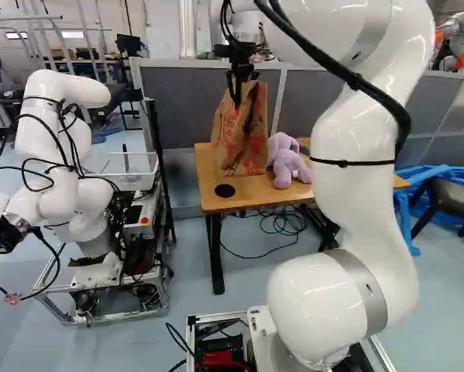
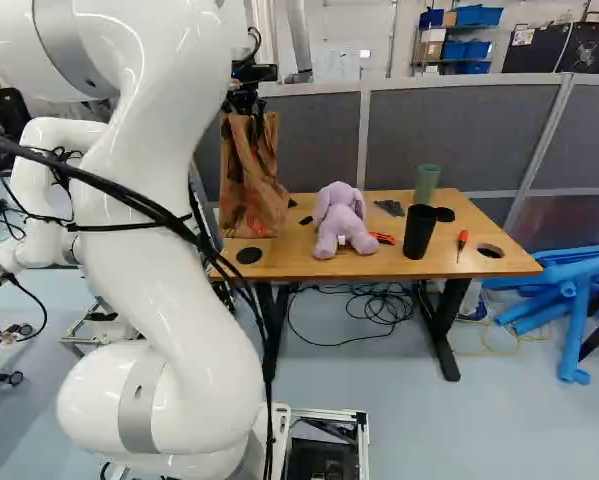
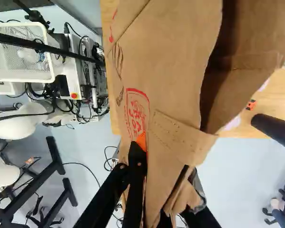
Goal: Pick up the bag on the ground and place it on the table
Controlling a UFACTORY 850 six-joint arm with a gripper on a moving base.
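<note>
My gripper is above the left part of the wooden table, shut on the top of the brown paper bag. The bag is upright, its lower end at the tabletop beside a purple plush toy; whether its bottom bears fully on the wood I cannot tell. In the wrist view the gripper has crumpled paper of the bag between its fingers. An orange pad shows against the printed side, while the other finger is mostly hidden by paper.
The purple plush toy sits right beside the bag. Farther right on the table stand a black cup and a green cup, with a screwdriver lying near them. Another robot stands at the left. Grey partitions rise behind the table.
</note>
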